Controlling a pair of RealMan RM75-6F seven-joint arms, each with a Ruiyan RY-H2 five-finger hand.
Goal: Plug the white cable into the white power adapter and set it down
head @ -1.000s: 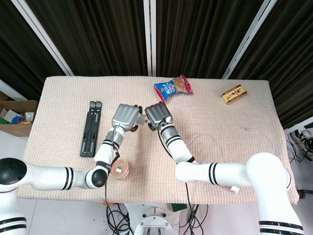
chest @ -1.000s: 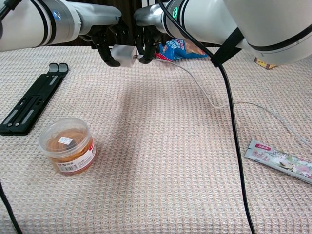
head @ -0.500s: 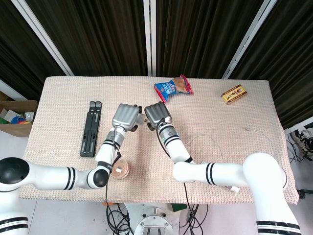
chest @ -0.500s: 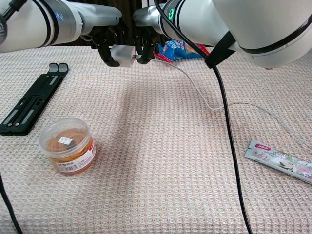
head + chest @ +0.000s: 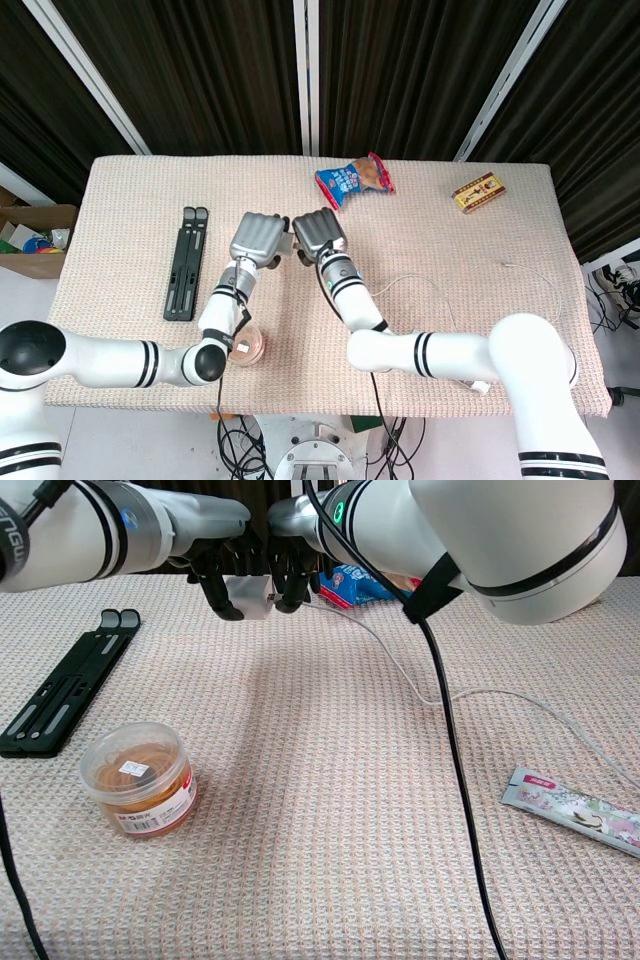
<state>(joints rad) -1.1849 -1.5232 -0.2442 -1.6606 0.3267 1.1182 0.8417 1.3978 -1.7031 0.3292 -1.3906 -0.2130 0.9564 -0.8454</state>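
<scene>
We hold the white power adapter [image 5: 249, 593] in our left hand [image 5: 222, 572], lifted above the desk [image 5: 330, 810] toward its far edge, about midway along it, fingers curled down around the block. Our right hand [image 5: 287, 572] sits right against it from the other side, pinching the plug end of the white cable [image 5: 415, 680], whose free length trails down onto the desk and runs off toward the right edge. In the head view both hands [image 5: 257, 238] [image 5: 319, 233] are knuckle to knuckle, and they hide the joint itself. From the chest view the plug appears to be at the adapter's face, touching it, but we cannot tell whether it is fully seated or only lined up at the port. So we judge the task as mid-insertion: both parts are picked up and brought together, the push home is either in progress or barely finished, and the setting down is not yet done. Open desk lies below and in front of the hands, between the black folded stand [image 5: 68, 683] on the left side and the blue snack bag [image 5: 362, 582] near the far edge, which looks a fair place to lay the joined pair.
</scene>
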